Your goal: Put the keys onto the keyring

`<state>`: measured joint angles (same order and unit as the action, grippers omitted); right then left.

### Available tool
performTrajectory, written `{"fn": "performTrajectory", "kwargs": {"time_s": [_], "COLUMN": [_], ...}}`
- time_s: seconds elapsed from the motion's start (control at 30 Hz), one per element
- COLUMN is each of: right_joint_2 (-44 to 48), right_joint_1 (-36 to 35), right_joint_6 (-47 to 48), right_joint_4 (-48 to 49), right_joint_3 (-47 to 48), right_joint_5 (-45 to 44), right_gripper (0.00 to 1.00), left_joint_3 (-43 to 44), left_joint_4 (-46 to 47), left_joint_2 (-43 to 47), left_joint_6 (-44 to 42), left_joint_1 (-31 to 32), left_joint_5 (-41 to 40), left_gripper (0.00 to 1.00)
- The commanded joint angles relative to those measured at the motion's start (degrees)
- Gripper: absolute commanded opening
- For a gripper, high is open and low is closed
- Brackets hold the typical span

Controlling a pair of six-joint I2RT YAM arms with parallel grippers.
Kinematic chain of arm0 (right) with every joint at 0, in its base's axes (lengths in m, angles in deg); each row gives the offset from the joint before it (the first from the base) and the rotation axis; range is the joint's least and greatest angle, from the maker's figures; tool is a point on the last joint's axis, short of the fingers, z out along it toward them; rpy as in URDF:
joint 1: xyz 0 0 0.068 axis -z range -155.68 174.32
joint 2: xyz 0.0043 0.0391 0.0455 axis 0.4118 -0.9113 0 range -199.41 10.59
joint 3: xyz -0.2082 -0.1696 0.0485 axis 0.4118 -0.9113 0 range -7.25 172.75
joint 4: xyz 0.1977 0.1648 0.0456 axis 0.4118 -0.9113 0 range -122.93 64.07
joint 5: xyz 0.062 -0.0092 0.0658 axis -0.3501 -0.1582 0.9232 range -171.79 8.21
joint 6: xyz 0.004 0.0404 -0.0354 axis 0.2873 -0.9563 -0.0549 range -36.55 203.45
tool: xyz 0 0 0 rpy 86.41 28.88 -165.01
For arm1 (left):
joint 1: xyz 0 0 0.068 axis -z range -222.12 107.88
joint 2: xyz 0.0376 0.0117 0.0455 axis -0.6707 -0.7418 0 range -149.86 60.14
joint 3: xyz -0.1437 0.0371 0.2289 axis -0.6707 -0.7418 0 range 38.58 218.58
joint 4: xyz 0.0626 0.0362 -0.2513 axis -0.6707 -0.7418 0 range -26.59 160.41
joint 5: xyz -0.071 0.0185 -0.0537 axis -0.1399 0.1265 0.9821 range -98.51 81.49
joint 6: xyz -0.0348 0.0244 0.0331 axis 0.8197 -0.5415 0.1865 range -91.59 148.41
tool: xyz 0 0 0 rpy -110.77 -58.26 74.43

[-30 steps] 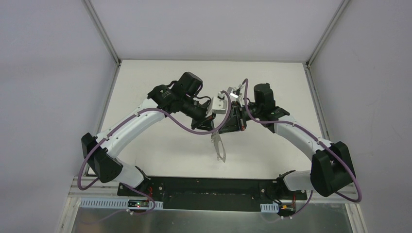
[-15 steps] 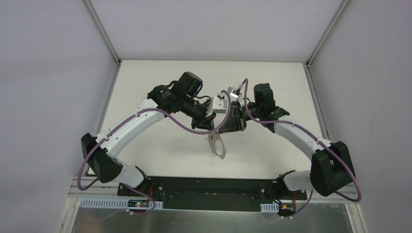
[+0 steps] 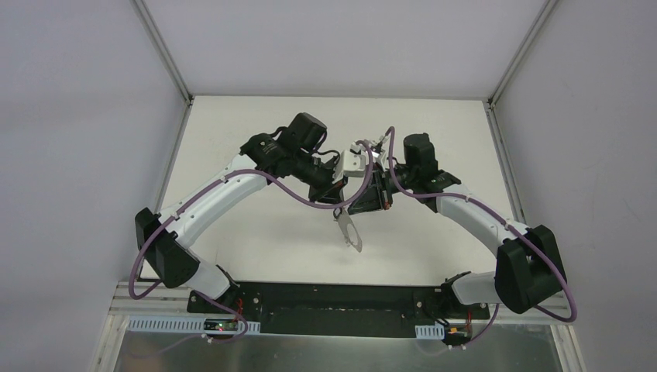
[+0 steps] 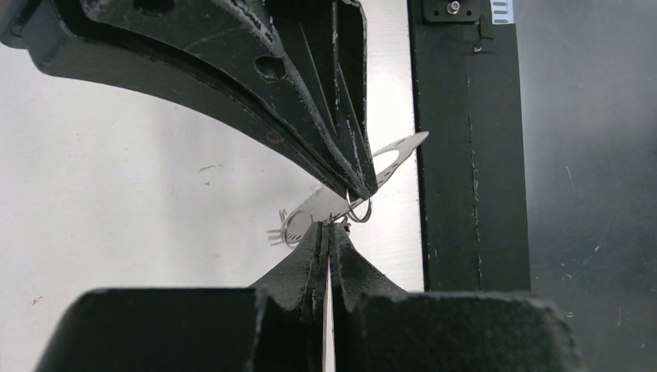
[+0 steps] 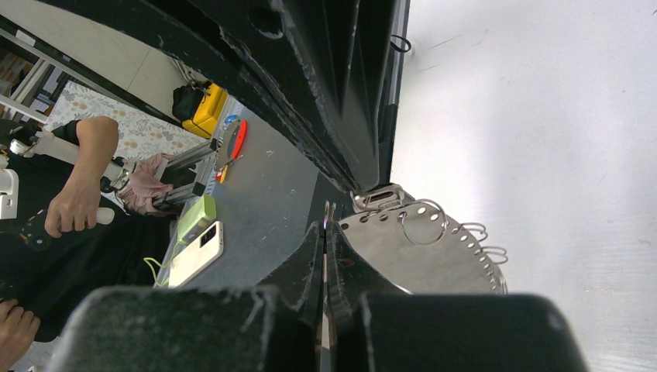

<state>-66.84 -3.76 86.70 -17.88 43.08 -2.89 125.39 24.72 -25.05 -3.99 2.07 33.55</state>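
Meeting tip to tip above the table [image 3: 256, 232], the left gripper [image 4: 329, 227] and right gripper [image 5: 327, 211] are both clamping fully closed on the dangling keyring's [image 5: 422, 263] top edge.

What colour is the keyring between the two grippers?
Shiny silver: the keyring shows best in the right wrist view.

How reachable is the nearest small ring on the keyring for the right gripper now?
Probably yes: the right gripper, shut, sits right beside a small ring on the hanging keyring with nothing between, though the left gripper crowds the same spot.
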Motion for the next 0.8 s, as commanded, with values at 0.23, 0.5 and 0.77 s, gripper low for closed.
{"fn": "performTrajectory", "kwargs": {"time_s": [0.23, 0.5, 0.77], "right_joint_2": [-0.4, -0.5, -0.8], "right_joint_1": [-0.2, 0.0, -0.1], "right_joint_6": [1.0, 1.0, 1.1], "right_joint_4": [1.1, 1.0, 1.0], "right_joint_3": [1.7, 1.8, 1.7], "right_joint_5": [0.9, 0.3, 0.5], "right_gripper": [0.00, 0.00, 0.00], "left_joint_3": [1.5, 0.6, 1.1], "left_joint_4": [-1.7, -2.1, -1.3], "left_joint_2": [0.6, 1.2, 0.5], "left_joint_6": [-1.5, -2.5, -1.7], "left_joint_1": [0.1, 0.1, 0.1], "left_joint_5": [3.9, 4.1, 4.3], "left_gripper": [0.00, 0.00, 0.00]}}
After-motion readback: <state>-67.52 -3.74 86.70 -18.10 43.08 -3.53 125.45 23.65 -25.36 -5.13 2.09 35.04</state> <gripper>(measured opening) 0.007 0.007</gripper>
